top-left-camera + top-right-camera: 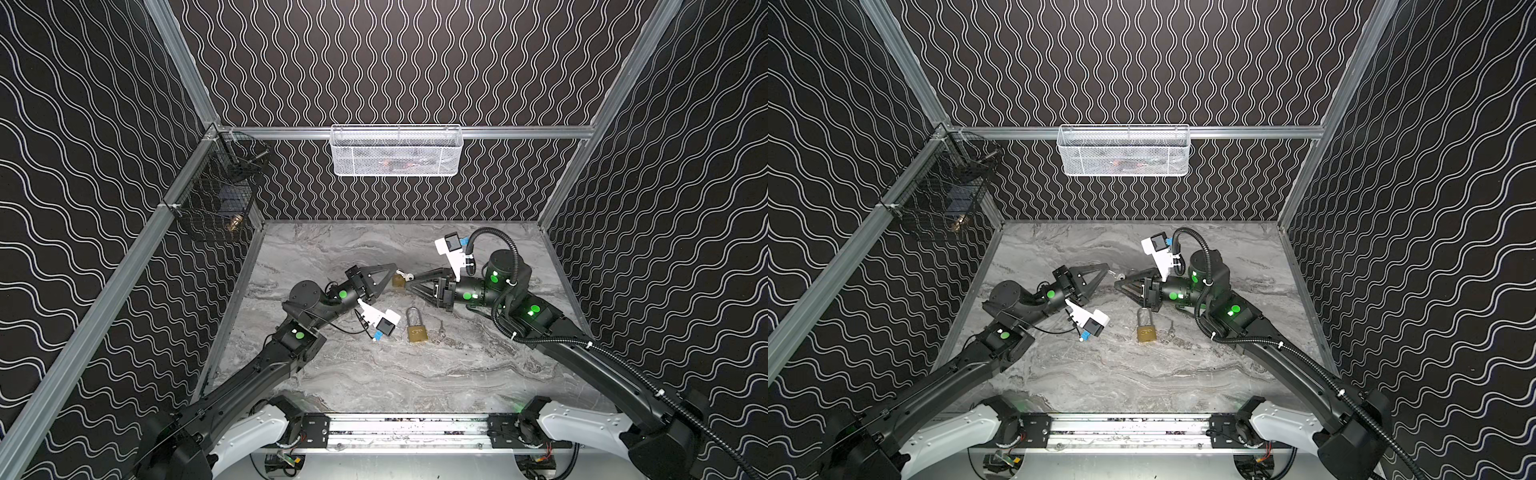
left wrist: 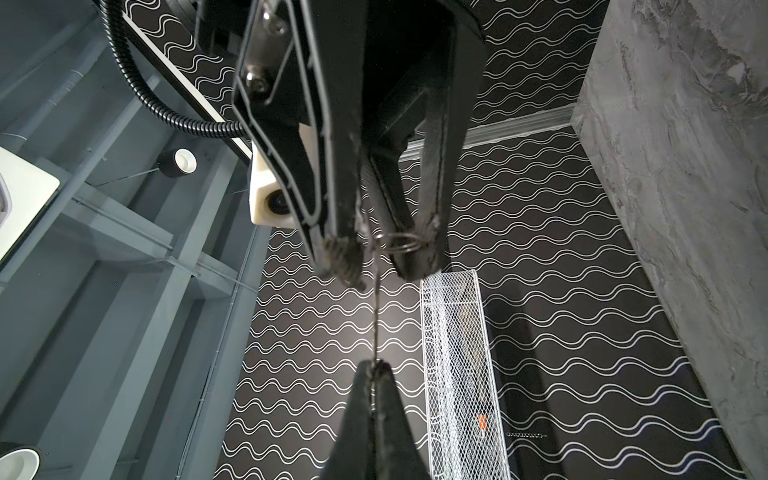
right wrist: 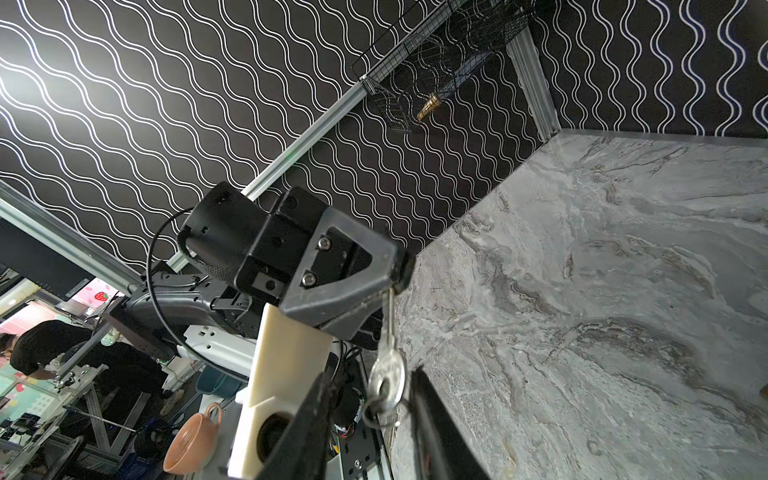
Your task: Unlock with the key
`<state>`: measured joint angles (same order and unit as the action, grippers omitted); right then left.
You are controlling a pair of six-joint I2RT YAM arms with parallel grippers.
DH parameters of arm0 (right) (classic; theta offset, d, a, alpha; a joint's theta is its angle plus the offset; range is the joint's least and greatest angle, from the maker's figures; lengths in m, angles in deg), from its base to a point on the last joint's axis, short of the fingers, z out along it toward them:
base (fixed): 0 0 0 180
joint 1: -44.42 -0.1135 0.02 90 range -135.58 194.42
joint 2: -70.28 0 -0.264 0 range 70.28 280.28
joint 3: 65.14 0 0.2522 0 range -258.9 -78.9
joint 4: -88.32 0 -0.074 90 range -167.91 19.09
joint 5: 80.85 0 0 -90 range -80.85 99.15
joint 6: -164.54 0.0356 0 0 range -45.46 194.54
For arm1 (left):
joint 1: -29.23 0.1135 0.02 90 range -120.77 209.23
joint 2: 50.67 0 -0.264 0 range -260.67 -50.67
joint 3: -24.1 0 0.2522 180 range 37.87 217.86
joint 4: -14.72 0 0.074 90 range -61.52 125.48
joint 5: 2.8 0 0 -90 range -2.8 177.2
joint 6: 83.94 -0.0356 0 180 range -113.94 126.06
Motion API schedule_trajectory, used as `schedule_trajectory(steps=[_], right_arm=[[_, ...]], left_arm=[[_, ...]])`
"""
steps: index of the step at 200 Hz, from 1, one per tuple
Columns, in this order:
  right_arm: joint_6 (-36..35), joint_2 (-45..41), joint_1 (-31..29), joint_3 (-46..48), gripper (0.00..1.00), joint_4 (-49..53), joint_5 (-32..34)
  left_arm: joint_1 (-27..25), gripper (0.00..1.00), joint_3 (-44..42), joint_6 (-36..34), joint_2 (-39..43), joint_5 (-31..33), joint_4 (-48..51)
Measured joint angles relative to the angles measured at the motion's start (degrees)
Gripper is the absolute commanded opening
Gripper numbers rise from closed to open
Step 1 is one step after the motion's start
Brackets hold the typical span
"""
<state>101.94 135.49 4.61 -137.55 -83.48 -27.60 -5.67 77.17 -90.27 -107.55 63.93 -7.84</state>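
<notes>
A brass padlock (image 1: 417,332) (image 1: 1146,333) lies flat on the marble table (image 1: 457,365), shackle pointing to the back. Above and behind it my left gripper (image 1: 395,266) (image 1: 1108,266) (image 2: 375,363) is shut on the blade tip of a silver key (image 1: 405,275) (image 1: 1120,274) (image 3: 388,368). The key's round head and its wire ring (image 2: 399,241) sit between the fingers of my right gripper (image 1: 410,280) (image 1: 1122,279) (image 3: 372,376). Those jaws are open, with a gap on one side of the head. In the left wrist view the key (image 2: 375,316) shows edge-on.
A white mesh basket (image 1: 395,151) hangs on the back rail and a black wire basket (image 1: 216,195) on the left rail. A small brass object (image 1: 398,281) lies on the table behind the grippers. A small metal piece (image 1: 1170,327) lies right of the padlock.
</notes>
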Motion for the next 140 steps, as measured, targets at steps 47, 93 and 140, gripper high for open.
schedule_trajectory(steps=[47,93,140], right_arm=[[-0.04,-0.55,0.00,-0.09,0.29,0.00,0.09],[-0.28,-0.59,0.02,-0.15,0.18,0.02,0.31],[-0.20,-0.50,0.00,-0.15,0.11,-0.02,0.04]], left_arm=[[0.00,0.00,0.00,0.13,0.00,0.07,-0.13],[0.00,0.00,0.00,0.20,0.04,0.04,-0.72],[0.00,0.00,-0.09,0.20,0.44,0.07,-1.25]])
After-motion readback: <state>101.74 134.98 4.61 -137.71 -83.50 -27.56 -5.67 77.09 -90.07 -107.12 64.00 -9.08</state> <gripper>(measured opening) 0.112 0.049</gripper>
